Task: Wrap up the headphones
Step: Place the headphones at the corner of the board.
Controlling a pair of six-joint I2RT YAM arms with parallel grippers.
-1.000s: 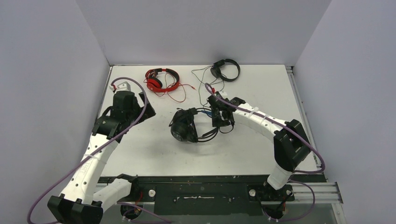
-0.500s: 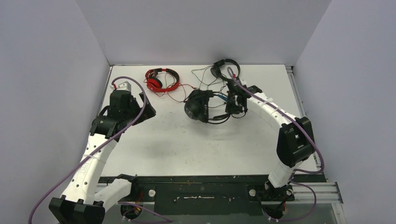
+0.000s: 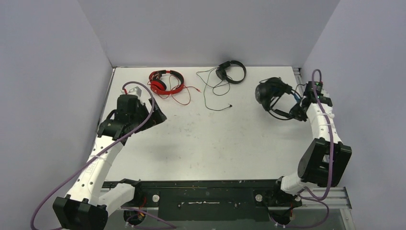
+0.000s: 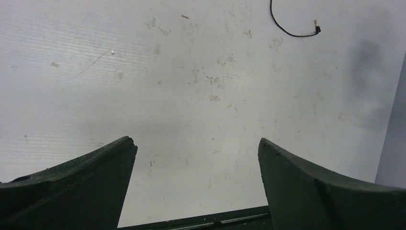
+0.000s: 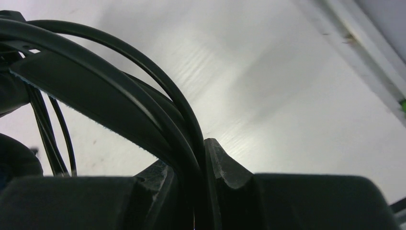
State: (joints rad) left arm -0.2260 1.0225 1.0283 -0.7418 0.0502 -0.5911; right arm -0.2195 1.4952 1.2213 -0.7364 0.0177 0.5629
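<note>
Headphones with the blue band (image 3: 273, 97) hung near the table's (image 3: 215, 143) right edge, their band clenched in our right gripper (image 3: 300, 109), that arm folded upright along the edge. Earcups pointed toward the table's middle, long axis crosswise. Our left gripper (image 3: 149, 117) hovered spread wide over the table's left side; broad table surface separated both arms.

Finding: a robotics test cell. A scuffed white table (image 3: 215, 143) is enclosed on three sides by plain grey partition walls (image 3: 210, 28). At the table's near edge, a black mounting rail (image 3: 191, 192) carries the cabled left arm (image 3: 100, 158) and right arm (image 3: 321, 129).
</note>
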